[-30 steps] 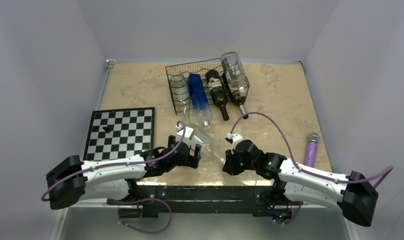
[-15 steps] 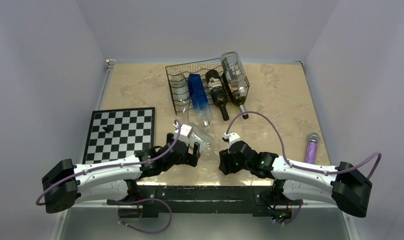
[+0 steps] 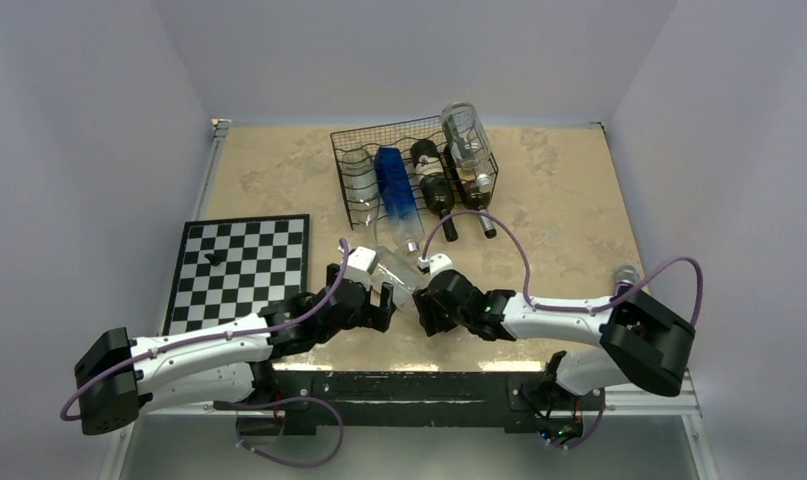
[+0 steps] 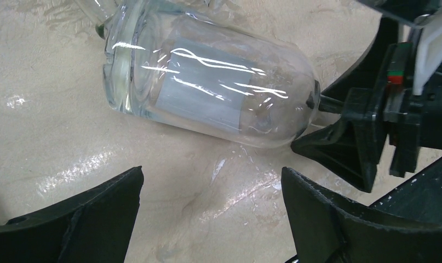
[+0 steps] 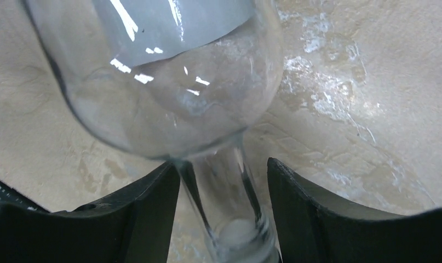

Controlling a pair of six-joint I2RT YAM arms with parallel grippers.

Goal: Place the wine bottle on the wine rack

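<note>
Down low, right gripper (image 5: 223, 213) straddles the wine bottle (image 5: 169, 93).

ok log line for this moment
clear bottle: lying on table | right hand: open, astride neck | left hand: open, empty

The wine bottle (image 4: 207, 93) is clear glass with a plain grey label; the wine rack (image 3: 371, 138) is black wire in a grid; one bottle (image 3: 396, 195) is blue; the chessboard (image 3: 241, 262) is black-and-white checked; the table (image 3: 559, 190) is mottled beige
</note>
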